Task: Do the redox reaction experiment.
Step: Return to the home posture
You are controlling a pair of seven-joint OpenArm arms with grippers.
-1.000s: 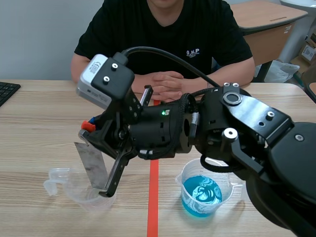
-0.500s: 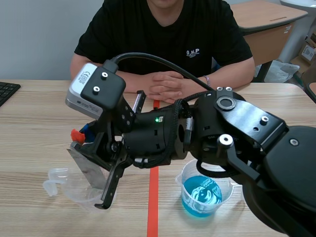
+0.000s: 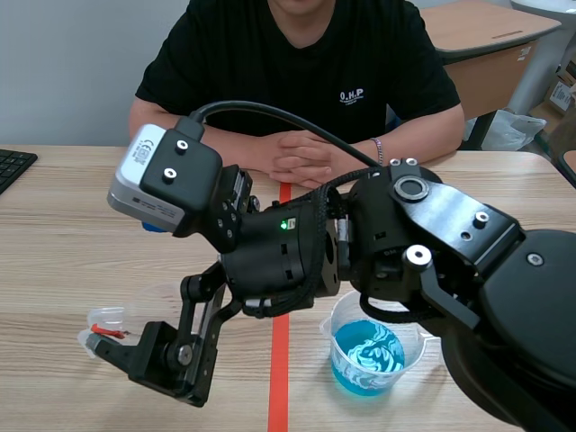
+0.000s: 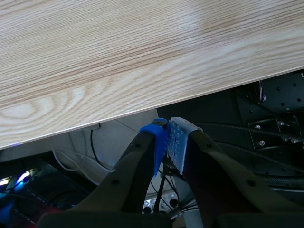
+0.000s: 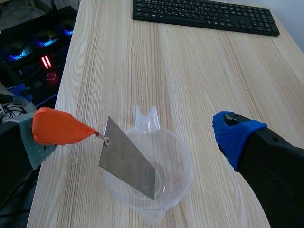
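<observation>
Metal plate point(image 5: 128, 164): stands tilted inside the clear beaker point(image 5: 183, 159), one corner down in the cup, leaning on its wall. The step in hand looks like its release.
Orange tab point(image 5: 57, 128): fixed to the plate's upper corner and seemingly resting against one finger's pad point(image 5: 31, 149). It is the likely snag, so the fingers should back straight off it without dragging the light cup over.
Right gripper point(image 5: 135, 135): jaws spread wide, clasping nothing; the blue-padded finger is well clear of the plate.
Left gripper point(image 4: 168, 142): pads pressed together on nothing, out past the edge of the table point(image 4: 142, 57).
Blue beaker point(image 3: 335, 322): at 3 o'clock from the clear beaker, across the tape line point(image 3: 279, 360); probably needed next.
</observation>
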